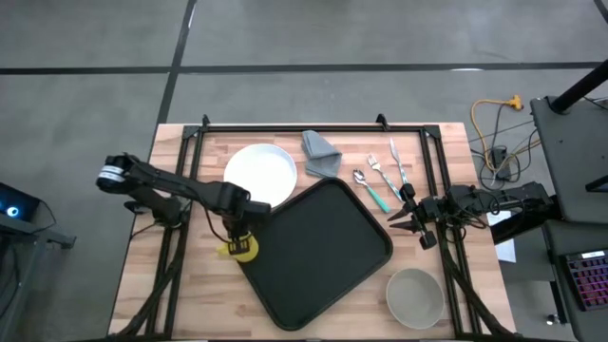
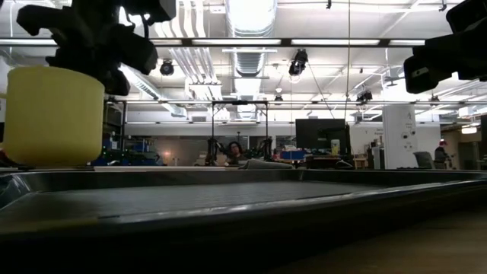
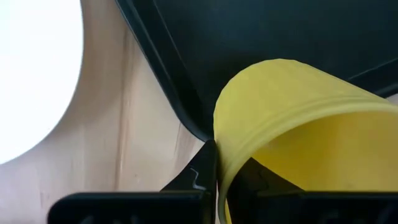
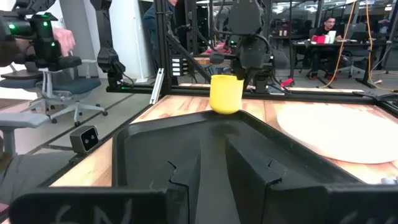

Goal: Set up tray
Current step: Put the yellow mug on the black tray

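Observation:
The black tray (image 1: pixel 323 256) lies turned at an angle in the middle of the wooden table. A yellow cup (image 1: pixel 246 250) hangs upright at the tray's left corner, and my left gripper (image 1: pixel 242 236) is shut on it from above. In the low view the cup (image 2: pixel 53 114) shows beside the tray's rim (image 2: pixel 228 176). My right gripper (image 1: pixel 393 222) waits level at the tray's right side, its fingers (image 4: pixel 186 180) slightly apart with nothing between them. My left gripper pinches the cup's wall at its rim (image 3: pixel 219 149), one finger (image 3: pixel 200 177) outside and the other inside the cup. The fingers point down from above. The cup hangs upright below them, its bottom (image 4: pixel 225 111) just over the tray's left corner, seemingly clear of it.
A round white plate (image 1: pixel 261 174) lies behind the tray on the left, a grey cloth (image 1: pixel 321 154) beside it. Cutlery with a green-handled piece (image 1: pixel 380 180) lies at the far right. A grey bowl (image 1: pixel 415 296) stands near the front right corner.

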